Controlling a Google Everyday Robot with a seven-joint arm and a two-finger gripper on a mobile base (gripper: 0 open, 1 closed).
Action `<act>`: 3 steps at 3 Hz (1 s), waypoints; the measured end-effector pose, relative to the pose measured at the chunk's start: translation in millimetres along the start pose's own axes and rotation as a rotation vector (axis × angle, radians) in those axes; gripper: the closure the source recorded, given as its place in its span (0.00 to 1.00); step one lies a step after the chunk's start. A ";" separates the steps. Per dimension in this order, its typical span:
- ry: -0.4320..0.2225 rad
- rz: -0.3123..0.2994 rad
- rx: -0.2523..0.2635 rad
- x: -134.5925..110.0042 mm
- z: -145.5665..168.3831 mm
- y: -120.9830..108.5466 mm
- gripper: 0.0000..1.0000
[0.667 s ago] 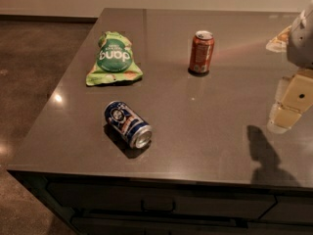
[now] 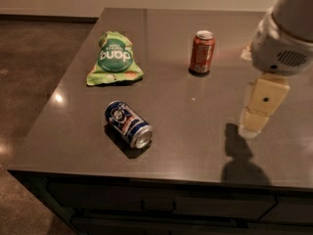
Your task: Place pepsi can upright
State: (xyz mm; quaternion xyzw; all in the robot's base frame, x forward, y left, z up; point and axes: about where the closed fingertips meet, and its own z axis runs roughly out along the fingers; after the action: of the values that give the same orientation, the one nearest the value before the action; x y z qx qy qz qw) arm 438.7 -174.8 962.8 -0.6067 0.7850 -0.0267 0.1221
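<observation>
The pepsi can (image 2: 128,124) lies on its side on the dark table (image 2: 186,131), near the front edge and toward the left. One silver end faces the front and a bit to the right. The blue side with the round logo faces up. Nothing touches it.

The gripper (image 2: 257,116) hangs over the right side of the table, well apart from the can. It holds nothing. It is spread wide open. Its shadow falls on the table just below it.

A red can (image 2: 202,52) stands upright near the back. A green bag (image 2: 115,58) lies flat at the back left. Both are clear of the pepsi can.

The can is probably light, though there is no way to see if it is full or empty. Its skin is thin metal, so a hard squeeze may dent it. It is smooth and shiny, so it may slip. It is round, so a bump from the side may make it roll away across the slick table.

The best place to hold it looks like the middle of the blue body, with one pad on each long side. The ends are a poor place to grab, since the rims are hard and narrow. A hold at the middle should also keep it steady when it is tipped up onto its flat bottom.
</observation>
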 end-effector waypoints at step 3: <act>0.023 0.289 -0.065 -105.1 77.6 21.2 0.00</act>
State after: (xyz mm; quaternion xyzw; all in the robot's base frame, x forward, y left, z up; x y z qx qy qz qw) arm 460.6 -60.2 900.4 -0.4906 0.8660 0.0095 0.0961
